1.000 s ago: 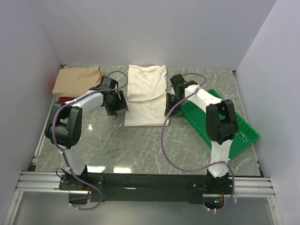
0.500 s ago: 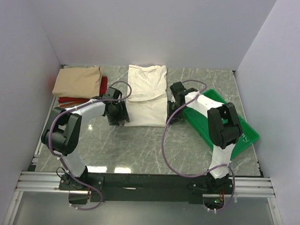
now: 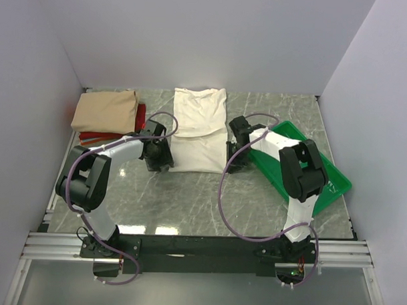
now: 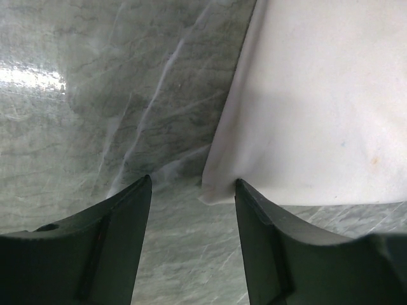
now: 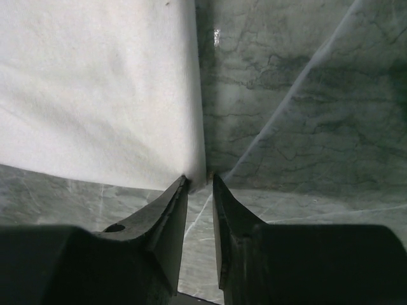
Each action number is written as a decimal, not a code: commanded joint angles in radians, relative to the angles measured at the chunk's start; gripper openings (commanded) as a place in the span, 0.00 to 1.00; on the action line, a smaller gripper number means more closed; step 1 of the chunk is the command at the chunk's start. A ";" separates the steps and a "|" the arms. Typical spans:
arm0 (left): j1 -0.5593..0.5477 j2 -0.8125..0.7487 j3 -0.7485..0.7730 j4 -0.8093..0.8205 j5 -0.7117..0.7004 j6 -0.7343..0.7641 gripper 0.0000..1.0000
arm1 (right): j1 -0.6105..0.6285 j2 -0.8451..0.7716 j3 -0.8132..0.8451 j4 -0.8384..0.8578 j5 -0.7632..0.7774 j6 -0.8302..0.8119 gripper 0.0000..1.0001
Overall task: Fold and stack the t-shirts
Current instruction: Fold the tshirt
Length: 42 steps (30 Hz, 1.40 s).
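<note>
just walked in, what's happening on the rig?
Both arms are at the cream t-shirt mid-table. The left claw straddles its near left corner, jaws open; the right claw is at the near right corner, jaws narrowly apart. Neither grips yet. A folded tan t-shirt lies on a red t-shirt far left; green tray right.

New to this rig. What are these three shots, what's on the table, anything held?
Two robot arms are bolted at the near edge of the table. The overhead view looks down from behind them; the other two come from a camera on each wrist, dark fingers at the bottom. On the table lie a folded cream t-shirt, a tan t-shirt atop a red t-shirt, and a green tray. The left gripper stands open at the cream shirt's near left corner; the right gripper, narrowly open, at its near right corner. Nothing looks held yet.
</note>
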 commanded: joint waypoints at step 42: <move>-0.013 -0.035 -0.075 0.020 0.073 -0.043 0.00 | 0.020 -0.018 0.032 -0.074 0.054 0.016 0.00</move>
